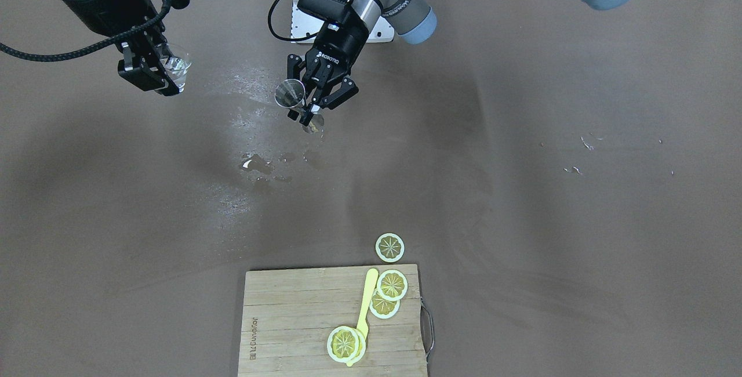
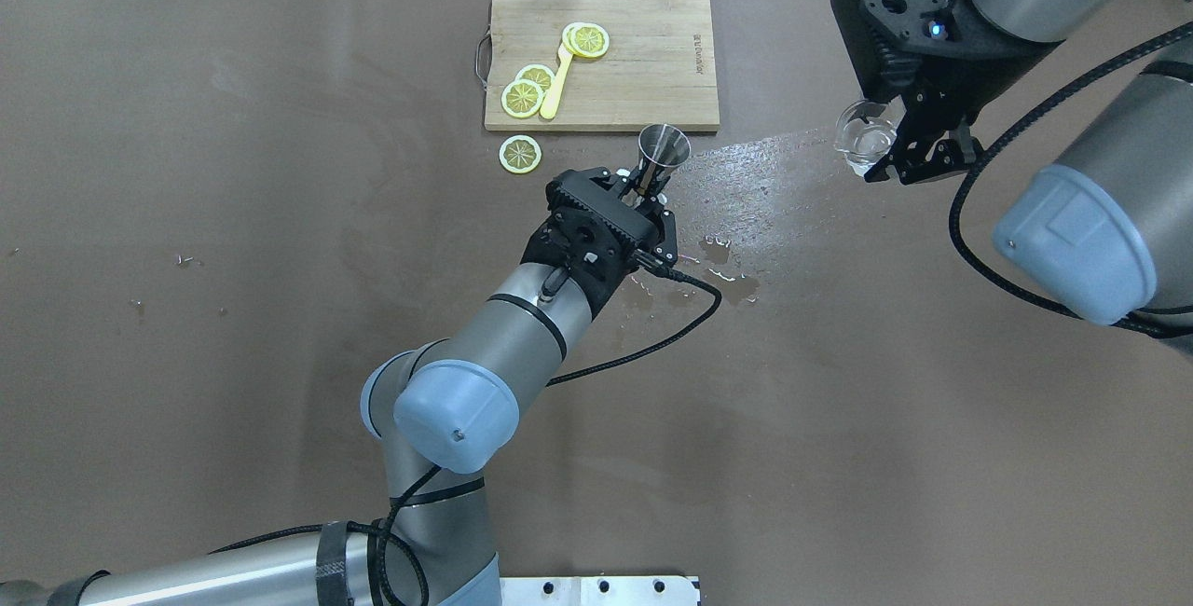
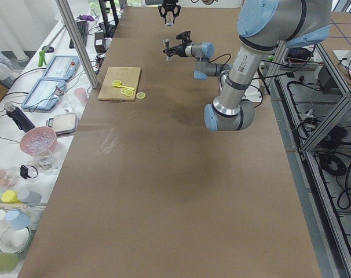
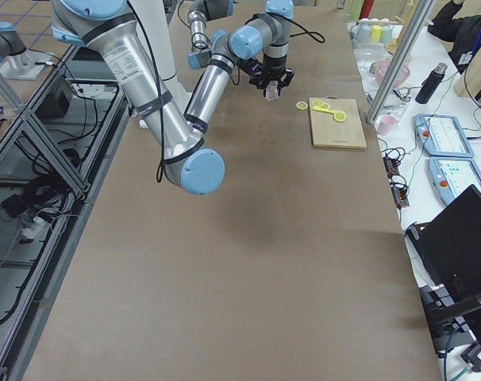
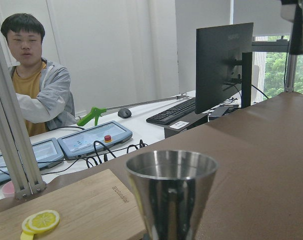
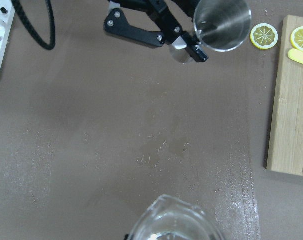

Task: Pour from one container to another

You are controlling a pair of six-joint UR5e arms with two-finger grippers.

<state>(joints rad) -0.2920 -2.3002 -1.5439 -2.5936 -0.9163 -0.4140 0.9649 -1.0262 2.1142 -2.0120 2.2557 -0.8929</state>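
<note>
My left gripper is shut on the narrow waist of the steel jigger, held upright above the table with its open cone up. The left wrist view shows the jigger close up; its inside is hidden there. My right gripper is shut on the clear glass tumbler, which holds a little water and hangs well off to the jigger's right. From the right wrist, the tumbler's rim is at the bottom and the jigger far above, apart.
Water puddles and wet streaks lie on the brown table under and between the grippers. A wooden cutting board with lemon slices and a yellow knife sits beyond the jigger. One slice lies off the board.
</note>
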